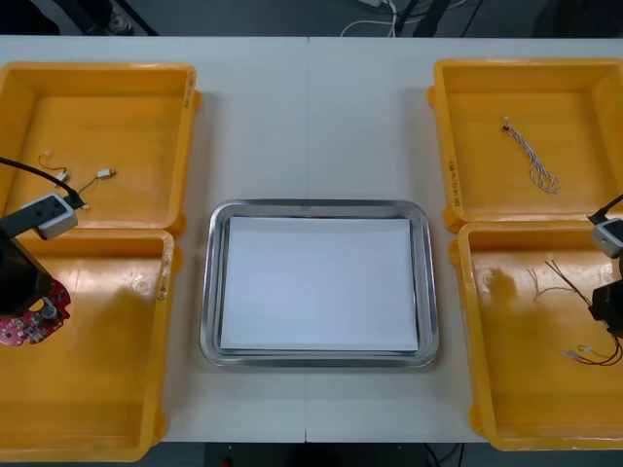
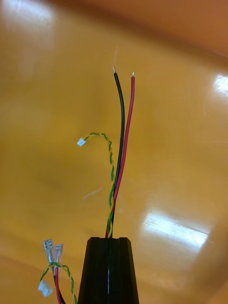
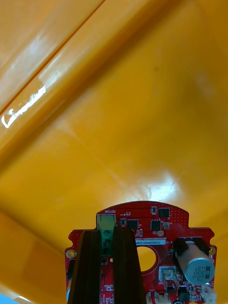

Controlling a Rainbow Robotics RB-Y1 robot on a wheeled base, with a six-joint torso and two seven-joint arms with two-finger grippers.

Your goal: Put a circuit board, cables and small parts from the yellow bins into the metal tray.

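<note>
A round red circuit board (image 1: 37,319) (image 3: 156,228) hangs over the near-left yellow bin (image 1: 97,389), and my left gripper (image 1: 27,304) (image 3: 107,266) is shut on its edge at a green connector. At the right edge of the near-right yellow bin (image 1: 526,389), my right gripper (image 1: 605,311) (image 2: 108,270) is shut on a bundle of cables (image 2: 121,142): a black, a red and a twisted green-yellow strand rise from between the fingers. More wire ends with small connectors (image 1: 587,354) (image 2: 51,251) trail below. The metal tray (image 1: 317,207), white inside, lies in the middle.
The far-left bin (image 1: 107,107) holds small metal parts on thin wires (image 1: 83,177). In the far-right bin (image 1: 545,97) lies a twisted blue and white cable (image 1: 531,156). Bare table strips separate the tray from the bins.
</note>
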